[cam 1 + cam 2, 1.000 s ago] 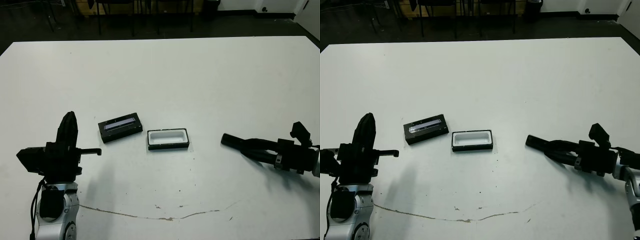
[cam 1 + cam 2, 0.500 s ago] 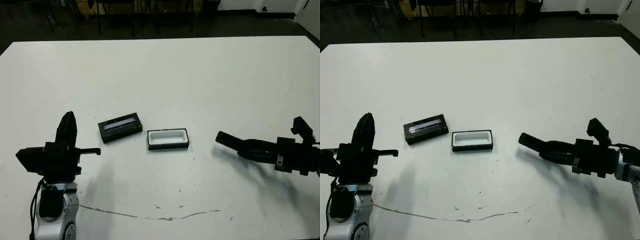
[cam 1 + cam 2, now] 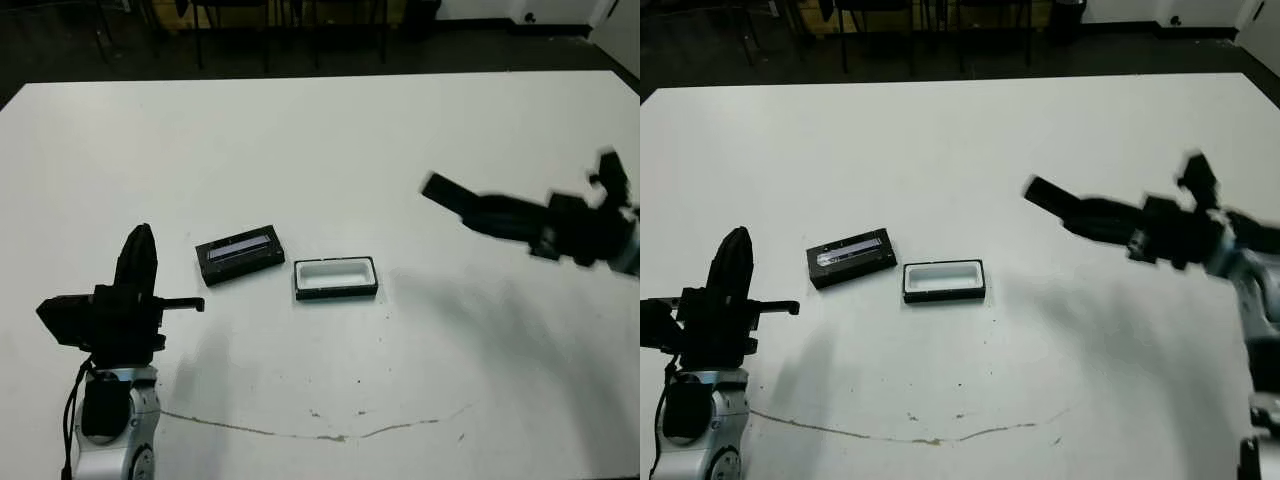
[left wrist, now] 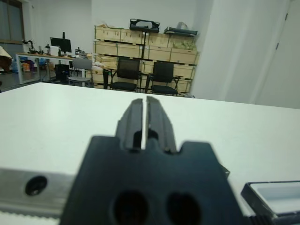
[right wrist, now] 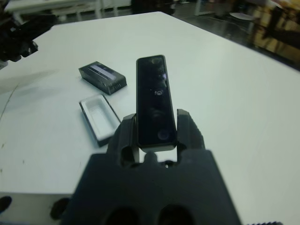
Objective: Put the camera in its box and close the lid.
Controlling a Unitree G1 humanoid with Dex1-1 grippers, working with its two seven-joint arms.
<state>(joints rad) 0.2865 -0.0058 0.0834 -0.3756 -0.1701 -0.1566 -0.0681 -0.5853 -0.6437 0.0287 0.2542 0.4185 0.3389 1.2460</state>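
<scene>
Right hand [image 3: 440,190] smeared by motion blur in head views, box [image 4: 276,194] cut off at left wrist view's edge, camera [image 5: 155,101] base hidden between fingers.

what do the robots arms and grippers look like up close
Both grippers are matte black. The left gripper has two slim ribbed fingers rising from a blocky body with two round holes; below it, the left arm is silver-grey with a black cable looping beside it. The right gripper has the same chunky black body and short thick fingers.
</scene>
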